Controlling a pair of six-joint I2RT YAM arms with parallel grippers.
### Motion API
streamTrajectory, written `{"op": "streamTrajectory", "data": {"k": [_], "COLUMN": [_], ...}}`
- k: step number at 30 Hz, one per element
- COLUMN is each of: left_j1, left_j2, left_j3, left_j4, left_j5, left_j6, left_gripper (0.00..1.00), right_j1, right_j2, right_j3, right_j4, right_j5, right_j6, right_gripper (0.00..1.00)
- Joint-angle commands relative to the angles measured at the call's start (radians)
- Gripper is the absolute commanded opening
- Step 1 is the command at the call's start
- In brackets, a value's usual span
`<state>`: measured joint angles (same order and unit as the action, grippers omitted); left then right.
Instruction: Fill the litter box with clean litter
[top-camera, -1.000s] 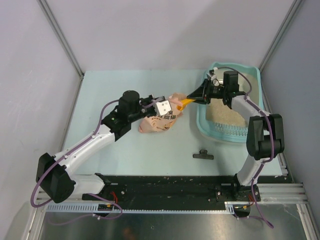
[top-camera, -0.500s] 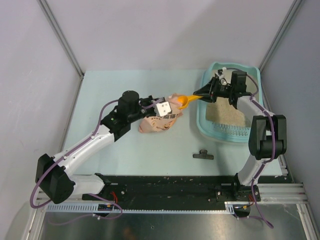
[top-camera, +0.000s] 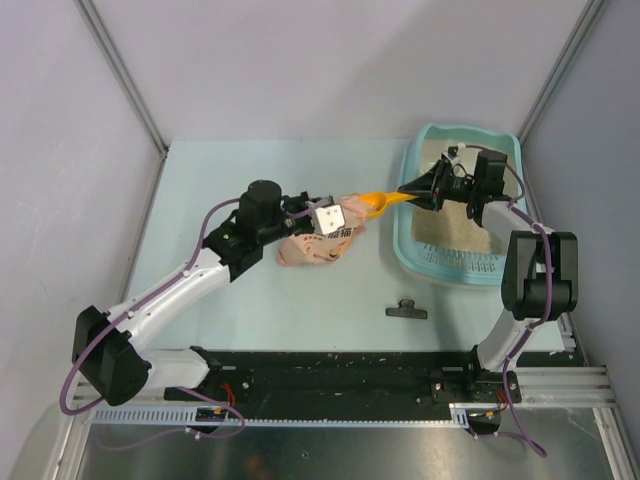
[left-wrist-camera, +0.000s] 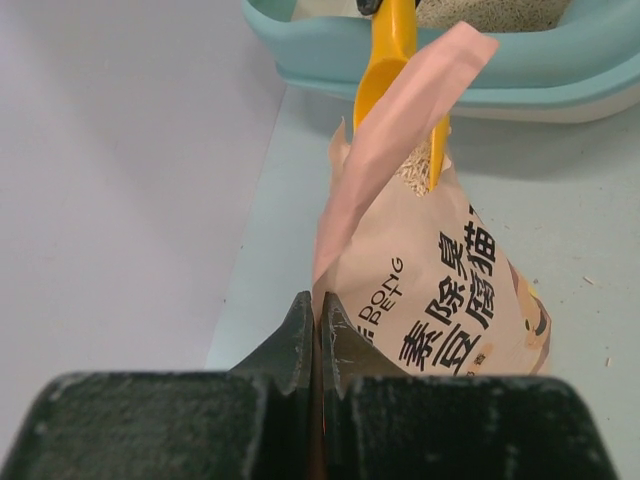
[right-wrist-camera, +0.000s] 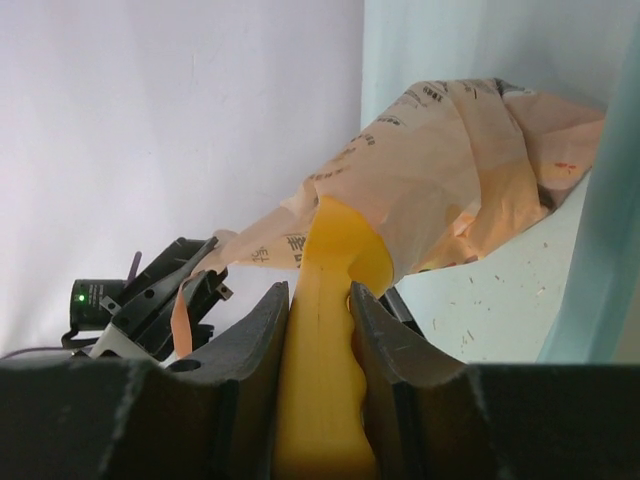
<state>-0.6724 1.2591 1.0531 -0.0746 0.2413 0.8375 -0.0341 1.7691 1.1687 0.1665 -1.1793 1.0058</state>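
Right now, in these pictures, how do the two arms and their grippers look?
Both arms are alike: the left arm and the right arm have white links between chunky black joints, and a thin purple cable runs along each. The left gripper and the right gripper have black tapered fingers.

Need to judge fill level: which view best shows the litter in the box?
Top external: it looks down on the litter spread across the box floor, partly hidden by the right arm. Left wrist catches only a strip past the rim. Right wrist shows none.
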Motion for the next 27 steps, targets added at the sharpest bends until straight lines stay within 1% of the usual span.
{"op": "streamTrajectory", "data": {"k": [1,2,3,4,5,6,8,14,16,21,27], "left_j1": [-0.006,-0.006,-0.007,-0.006,-0.006,-0.006,-0.006,-0.006,-0.006,-0.006,-0.006], "left_j2": [-0.006,-0.007,-0.009,-0.013,-0.015,-0.017,-0.015,-0.007,0.000,0.011,0.013], "left_j3": [0.073,0.073,0.074,0.074,0.073,0.071,0.073,0.088,0.093,0.100,0.100], "left_j4": [0.087,0.087,0.087,0.087,0.087,0.088,0.087,0.087,0.087,0.087,0.087], "left_j5": [0.010,0.010,0.010,0.009,0.009,0.009,0.003,0.006,0.007,0.012,0.010], "left_j6": [0.014,0.014,0.012,0.015,0.015,0.020,0.029,0.040,0.041,0.040,0.049], "left_gripper": [0.00,0.00,0.00,0.00,0.00,0.00,0.00,0.00,0.00,0.00,0.00], "right_j1": [0.028,0.031,0.031,0.028,0.020,0.004,-0.007,-0.041,-0.055,-0.072,-0.095], "right_j2": [-0.025,-0.022,-0.022,-0.025,-0.031,-0.031,-0.030,-0.042,-0.051,-0.080,-0.096], "right_j3": [-0.057,-0.053,-0.040,-0.040,-0.040,-0.040,-0.040,-0.040,-0.040,-0.043,-0.061], "right_j4": [0.218,0.249,0.237,0.219,0.155,0.125,0.090,0.194,0.186,0.047,0.100], "right_j5": [-0.020,-0.037,-0.046,-0.049,-0.048,-0.046,-0.048,-0.037,-0.045,-0.049,-0.046], "right_j6": [0.131,0.137,0.129,0.102,0.079,0.050,0.013,0.082,0.077,-0.027,0.022], "right_gripper": [0.00,0.00,0.00,0.00,0.00,0.00,0.00,0.00,0.00,0.00,0.00]}}
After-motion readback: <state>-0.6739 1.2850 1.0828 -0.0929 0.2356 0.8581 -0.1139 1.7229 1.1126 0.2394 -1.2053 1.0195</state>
